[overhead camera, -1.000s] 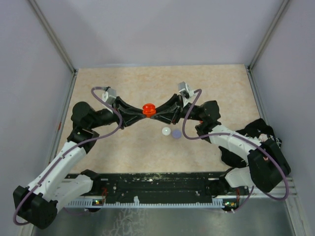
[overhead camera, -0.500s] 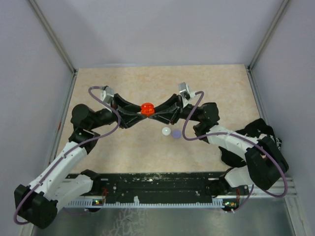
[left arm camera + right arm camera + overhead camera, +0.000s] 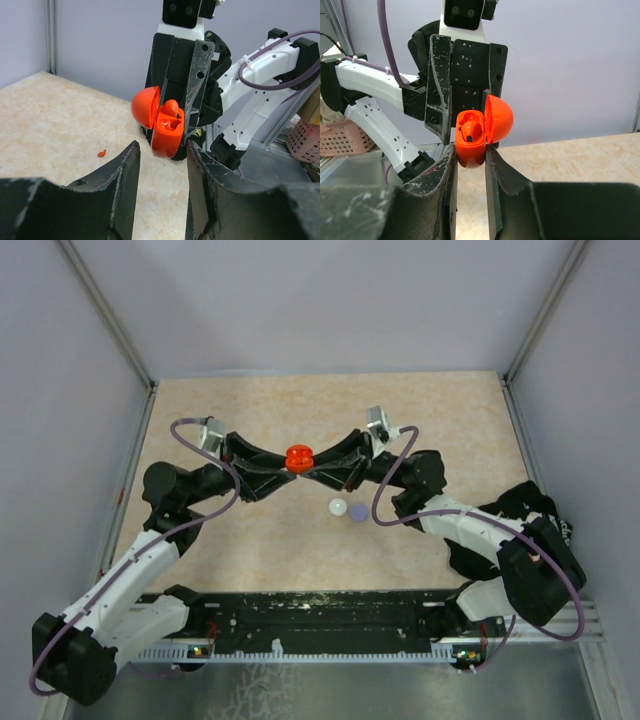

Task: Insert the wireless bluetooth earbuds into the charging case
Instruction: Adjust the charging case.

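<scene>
So the right gripper (image 3: 470,149) is pinching the lower half of a glossy orange-red plastic charging case (image 3: 166,131), holding it up off the beige speckled table (image 3: 250,400) with the domed lid flipped open. 1 tiny red plastic earbud (image 3: 470,131) sits in a pocket inside the case. The other tiny red earbud (image 3: 102,153) lies loose on the table, off to the side of the case in the left wrist view. The left gripper (image 3: 162,150) faces the case head-on with its fingers (image 3: 127,170) spread and nothing between them. Nearer the arm bases, a round white disc (image 3: 338,506) and a round lavender disc (image 3: 359,512) lie just beside each other on the table.
</scene>
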Available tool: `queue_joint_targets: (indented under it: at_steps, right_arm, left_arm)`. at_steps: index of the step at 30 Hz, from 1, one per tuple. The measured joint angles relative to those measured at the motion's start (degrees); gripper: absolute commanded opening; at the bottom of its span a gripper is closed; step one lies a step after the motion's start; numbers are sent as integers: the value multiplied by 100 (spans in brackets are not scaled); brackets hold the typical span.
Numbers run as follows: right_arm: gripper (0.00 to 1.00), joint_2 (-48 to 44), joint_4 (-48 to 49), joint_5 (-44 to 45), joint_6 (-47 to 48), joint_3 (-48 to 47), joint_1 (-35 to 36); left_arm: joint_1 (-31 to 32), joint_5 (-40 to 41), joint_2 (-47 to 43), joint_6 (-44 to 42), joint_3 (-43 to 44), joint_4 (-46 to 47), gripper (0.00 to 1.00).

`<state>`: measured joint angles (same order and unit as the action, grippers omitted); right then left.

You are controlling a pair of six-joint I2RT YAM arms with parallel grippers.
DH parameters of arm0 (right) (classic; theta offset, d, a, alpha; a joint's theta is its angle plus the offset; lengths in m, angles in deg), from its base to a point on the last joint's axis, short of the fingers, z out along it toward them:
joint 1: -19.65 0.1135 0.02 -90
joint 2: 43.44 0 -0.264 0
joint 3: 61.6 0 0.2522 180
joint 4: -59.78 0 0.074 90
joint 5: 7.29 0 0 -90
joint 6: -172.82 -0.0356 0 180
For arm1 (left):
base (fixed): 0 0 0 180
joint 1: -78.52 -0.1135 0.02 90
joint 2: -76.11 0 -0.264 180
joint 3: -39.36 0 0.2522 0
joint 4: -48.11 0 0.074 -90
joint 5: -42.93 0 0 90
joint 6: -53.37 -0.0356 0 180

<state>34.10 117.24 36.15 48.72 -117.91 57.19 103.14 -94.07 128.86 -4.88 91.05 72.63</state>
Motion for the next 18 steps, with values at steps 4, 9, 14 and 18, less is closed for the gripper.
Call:
queue_joint_targets:
  at_steps: [4,9,14,18]
  right_arm:
    - [0,0,2,4,0,0,31]
    - [0,0,2,2,0,0,46]
    - [0,57,31,0,-2,0,85]
    - [0,76,28,-2,-2,0,107]
  left_arm:
    - [0,-20,22,140,0,254,45]
    - [0,-66,50,227,0,389,42]
    - [0,-186,153,317,0,531,38]
    - [0,-284,295,450,-2,726,30]
